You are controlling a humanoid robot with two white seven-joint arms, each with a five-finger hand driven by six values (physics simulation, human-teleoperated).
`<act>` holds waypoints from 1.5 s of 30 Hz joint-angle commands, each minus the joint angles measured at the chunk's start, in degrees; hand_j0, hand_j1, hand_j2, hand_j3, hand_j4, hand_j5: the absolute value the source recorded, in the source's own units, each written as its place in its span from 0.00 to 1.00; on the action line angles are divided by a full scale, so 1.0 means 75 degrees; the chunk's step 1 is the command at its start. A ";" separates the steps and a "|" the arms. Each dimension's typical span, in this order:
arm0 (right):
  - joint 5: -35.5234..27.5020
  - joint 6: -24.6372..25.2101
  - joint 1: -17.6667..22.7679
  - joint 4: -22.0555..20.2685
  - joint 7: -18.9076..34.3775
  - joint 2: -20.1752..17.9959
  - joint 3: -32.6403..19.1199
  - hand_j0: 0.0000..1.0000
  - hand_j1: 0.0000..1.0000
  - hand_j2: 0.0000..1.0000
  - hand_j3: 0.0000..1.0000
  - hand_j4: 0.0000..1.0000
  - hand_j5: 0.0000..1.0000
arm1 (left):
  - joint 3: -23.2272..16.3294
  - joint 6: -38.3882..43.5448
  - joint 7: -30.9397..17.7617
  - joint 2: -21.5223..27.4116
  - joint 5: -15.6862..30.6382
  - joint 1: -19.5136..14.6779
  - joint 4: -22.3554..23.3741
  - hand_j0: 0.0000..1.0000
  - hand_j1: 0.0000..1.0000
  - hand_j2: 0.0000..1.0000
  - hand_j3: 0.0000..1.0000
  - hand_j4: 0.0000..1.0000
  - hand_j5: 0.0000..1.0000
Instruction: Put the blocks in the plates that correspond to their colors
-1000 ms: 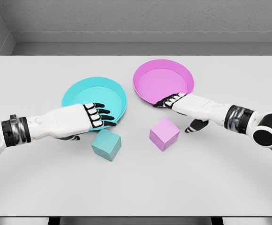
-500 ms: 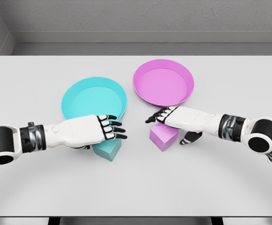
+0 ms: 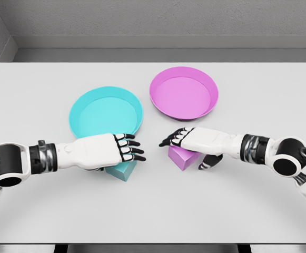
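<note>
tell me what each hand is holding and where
Nothing yet. The left hand hovers open over the teal block, the right hand open over the pink block.

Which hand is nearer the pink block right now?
Right. The right hand sits directly over the pink block, covering its top. The left hand is off to the block's left, over the teal block.

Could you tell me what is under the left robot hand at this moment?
The teal block sits under the left robot hand; only its lower front corner shows. Its top is covered, so contact cannot be seen. The teal plate lies just behind.
</note>
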 commanded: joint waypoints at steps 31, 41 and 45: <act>-0.0009 -0.0193 -0.0445 0.0001 0.0096 -0.0041 -0.0835 0.53 0.53 0.53 0.53 0.53 0.53 | 0.0011 0.0013 -0.0437 0.0002 -0.0019 -0.0058 -0.0040 0.40 0.40 0.40 0.40 0.40 0.40; -0.0033 -0.0076 -0.0563 0.0176 0.0096 -0.0088 -0.1363 0.52 0.52 0.52 0.52 0.52 0.52 | 0.0011 0.0013 -0.0180 0.0002 0.0380 -0.0387 -0.0052 0.41 0.41 0.41 0.41 0.41 0.41; -0.0033 -0.0076 -0.0668 0.0469 0.0096 -0.0018 -0.1363 0.52 0.52 0.52 0.52 0.52 0.52 | 0.0000 0.0013 -0.0156 -0.0022 0.0637 -0.0375 -0.0087 0.41 0.41 0.41 0.41 0.41 0.41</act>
